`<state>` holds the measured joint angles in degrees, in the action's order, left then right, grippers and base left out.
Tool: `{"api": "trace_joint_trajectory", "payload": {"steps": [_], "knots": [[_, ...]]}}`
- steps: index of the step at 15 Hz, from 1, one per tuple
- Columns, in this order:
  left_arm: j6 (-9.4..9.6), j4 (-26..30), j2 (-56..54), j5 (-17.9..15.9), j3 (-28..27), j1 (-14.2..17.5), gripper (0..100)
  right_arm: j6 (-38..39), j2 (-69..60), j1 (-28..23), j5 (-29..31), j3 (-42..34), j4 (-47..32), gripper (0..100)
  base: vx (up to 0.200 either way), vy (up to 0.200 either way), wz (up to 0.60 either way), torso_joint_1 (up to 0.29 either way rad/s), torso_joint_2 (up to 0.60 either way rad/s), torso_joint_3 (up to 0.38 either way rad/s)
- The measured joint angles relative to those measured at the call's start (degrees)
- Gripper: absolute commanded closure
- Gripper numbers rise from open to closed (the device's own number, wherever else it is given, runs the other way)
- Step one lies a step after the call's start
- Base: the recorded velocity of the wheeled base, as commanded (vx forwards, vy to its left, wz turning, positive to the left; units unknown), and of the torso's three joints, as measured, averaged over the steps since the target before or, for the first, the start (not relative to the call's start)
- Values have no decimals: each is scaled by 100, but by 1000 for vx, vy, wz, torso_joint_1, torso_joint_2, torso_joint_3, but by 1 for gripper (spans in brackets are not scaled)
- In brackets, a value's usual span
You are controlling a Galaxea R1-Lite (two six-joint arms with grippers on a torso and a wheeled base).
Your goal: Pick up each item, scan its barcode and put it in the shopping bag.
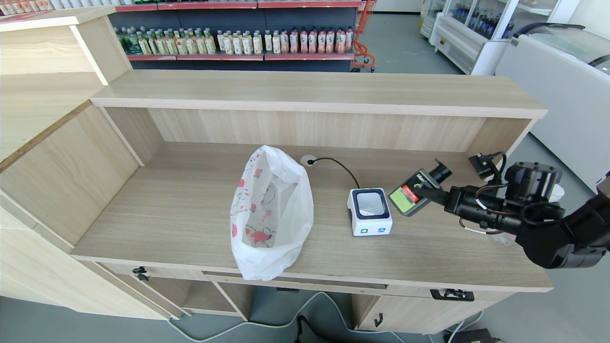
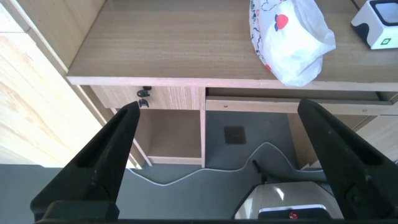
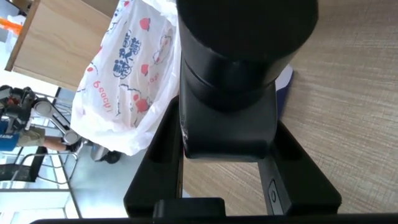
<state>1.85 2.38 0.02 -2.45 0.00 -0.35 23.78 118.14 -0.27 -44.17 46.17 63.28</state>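
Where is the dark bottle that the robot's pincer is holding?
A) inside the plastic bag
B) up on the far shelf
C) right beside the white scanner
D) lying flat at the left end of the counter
C: the right pincer grips the dark bottle right beside the white scanner, and the plastic bag stands on the scanner's other side.

Right gripper [image 3: 227, 134]: fingers [image 3: 155, 168] clamp a black bottle [image 3: 236, 74] on both sides, cap end pointing away from the camera. Bottle is held above the wood counter [image 3: 354, 93]. Printed bag [image 3: 124, 81] sits at the counter edge and bulges past it. A sliver of the scanner [image 3: 285, 84] shows just behind the bottle.
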Motion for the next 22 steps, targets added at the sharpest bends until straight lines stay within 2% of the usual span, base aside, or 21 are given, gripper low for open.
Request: {"api": "trace_joint_trajectory", "payload": {"steps": [5,6,9,10,12,14,22], "knots": [[0,0,-2,0,0,0,0,-296,-411,-33,40,-157,621,100,0,0,0,0,0,0],[0,0,-2,-1,0,0,0,-718,-657,-61,122,-273,684,100,0,0,0,0,0,0],[9,0,-2,0,0,0,0,-2810,-1458,-375,352,-811,816,100,0,0,0,0,0,0],[13,0,-2,0,0,0,0,-2996,-1659,-511,445,-1014,829,100,0,0,0,0,0,0],[-2,-2,-2,-1,0,0,0,-3054,-1987,-645,736,-1408,835,100,0,0,0,0,0,0],[-29,-2,-2,5,0,0,0,-3054,-2222,-680,766,-1624,789,100,0,0,0,0,0,0],[9,-2,-2,0,0,-2,0,-2834,-2642,-391,812,-1698,774,100,0,200,0,4,-1,2]]}}
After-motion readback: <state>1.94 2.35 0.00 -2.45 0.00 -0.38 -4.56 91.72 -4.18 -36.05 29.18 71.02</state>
